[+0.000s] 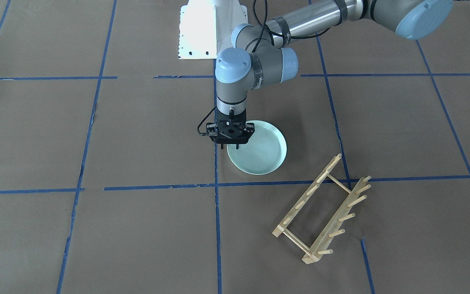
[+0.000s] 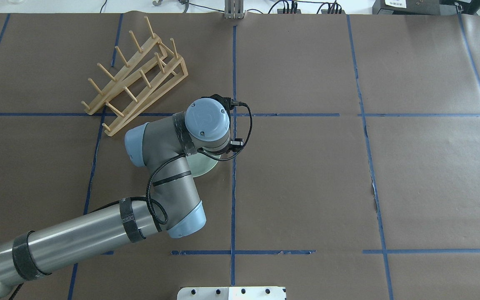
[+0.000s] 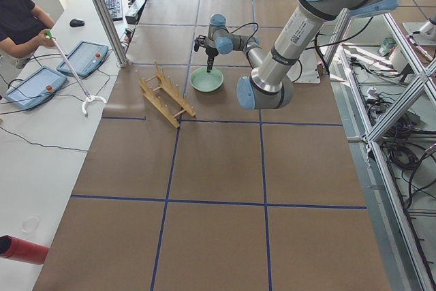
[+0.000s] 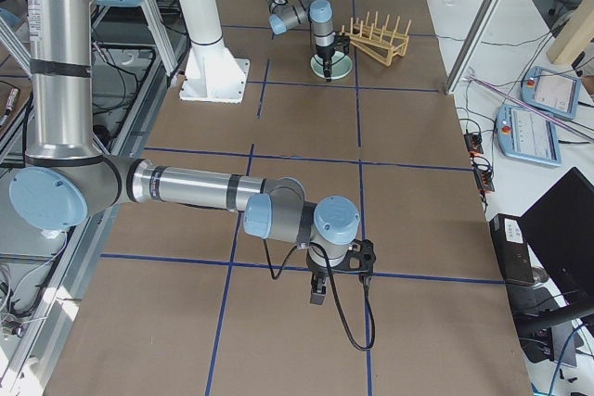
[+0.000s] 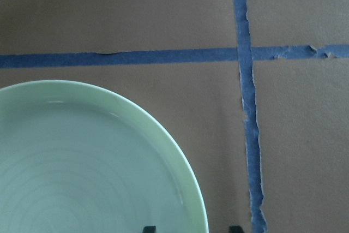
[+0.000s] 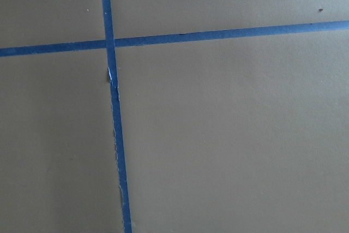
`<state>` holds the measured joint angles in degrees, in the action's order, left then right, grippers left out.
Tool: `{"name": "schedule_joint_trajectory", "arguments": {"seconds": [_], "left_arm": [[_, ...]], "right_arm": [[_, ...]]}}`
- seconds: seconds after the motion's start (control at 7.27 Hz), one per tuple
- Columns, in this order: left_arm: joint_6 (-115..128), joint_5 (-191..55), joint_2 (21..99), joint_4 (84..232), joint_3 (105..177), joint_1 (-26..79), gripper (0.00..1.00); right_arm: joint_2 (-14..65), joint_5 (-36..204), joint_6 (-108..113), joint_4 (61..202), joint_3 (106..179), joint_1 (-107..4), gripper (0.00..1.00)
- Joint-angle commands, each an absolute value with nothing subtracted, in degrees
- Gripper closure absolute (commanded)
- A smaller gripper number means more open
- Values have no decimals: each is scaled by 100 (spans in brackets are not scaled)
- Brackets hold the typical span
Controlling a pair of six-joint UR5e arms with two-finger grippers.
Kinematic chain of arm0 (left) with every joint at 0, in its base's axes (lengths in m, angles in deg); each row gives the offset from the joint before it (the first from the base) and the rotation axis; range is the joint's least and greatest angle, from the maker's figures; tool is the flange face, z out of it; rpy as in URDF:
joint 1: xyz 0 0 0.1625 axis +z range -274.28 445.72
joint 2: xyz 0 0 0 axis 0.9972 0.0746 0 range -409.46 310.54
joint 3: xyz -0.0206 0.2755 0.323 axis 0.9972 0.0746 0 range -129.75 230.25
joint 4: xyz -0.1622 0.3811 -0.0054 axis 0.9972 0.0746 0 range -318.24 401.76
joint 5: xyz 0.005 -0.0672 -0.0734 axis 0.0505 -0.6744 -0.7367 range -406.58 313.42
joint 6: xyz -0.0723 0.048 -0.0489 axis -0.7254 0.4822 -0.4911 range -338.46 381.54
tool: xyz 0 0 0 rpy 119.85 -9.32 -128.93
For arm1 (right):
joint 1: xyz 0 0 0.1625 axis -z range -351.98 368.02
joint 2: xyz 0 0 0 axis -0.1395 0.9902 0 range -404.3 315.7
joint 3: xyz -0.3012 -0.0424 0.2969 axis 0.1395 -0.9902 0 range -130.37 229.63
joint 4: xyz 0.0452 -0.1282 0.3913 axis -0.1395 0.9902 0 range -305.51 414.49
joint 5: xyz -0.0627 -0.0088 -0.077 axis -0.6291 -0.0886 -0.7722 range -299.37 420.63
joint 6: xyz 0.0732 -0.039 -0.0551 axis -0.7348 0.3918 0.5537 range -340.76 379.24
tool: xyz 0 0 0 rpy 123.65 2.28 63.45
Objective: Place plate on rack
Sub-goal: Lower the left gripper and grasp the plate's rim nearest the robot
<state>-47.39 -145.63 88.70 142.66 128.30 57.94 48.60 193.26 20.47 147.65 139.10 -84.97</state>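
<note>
Plate (image 1: 261, 151) lies flat on the table (image 1: 137, 134) at the front view's centre, apart from the rack (image 1: 347, 207) at lower right. The left gripper (image 1: 230, 145) is half open, jaws astride the plate's left rim, holding nothing. The right gripper's state I cannot tell.

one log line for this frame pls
phase: pre-grasp | left gripper: half open, straddling plate rim | rack: empty | right gripper: state unclear
</note>
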Motion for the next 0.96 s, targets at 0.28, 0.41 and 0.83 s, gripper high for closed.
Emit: {"name": "schedule_joint_trajectory", "arguments": {"seconds": [0.28,0.41,0.83], "left_arm": [[-4737,-14571,8879,14257,12839,5803,100],[-4737,-14580,8888,14257,12856,5795,100],[-4737,-14886,8879,13813,13538,5655,100]], "right_arm": [[4860,19326,2056,14765,13910,-8497,0],[4860,19326,2047,14765,13910,-8497,0],[4860,19326,2047,14765,13910,-8497,0]]}}
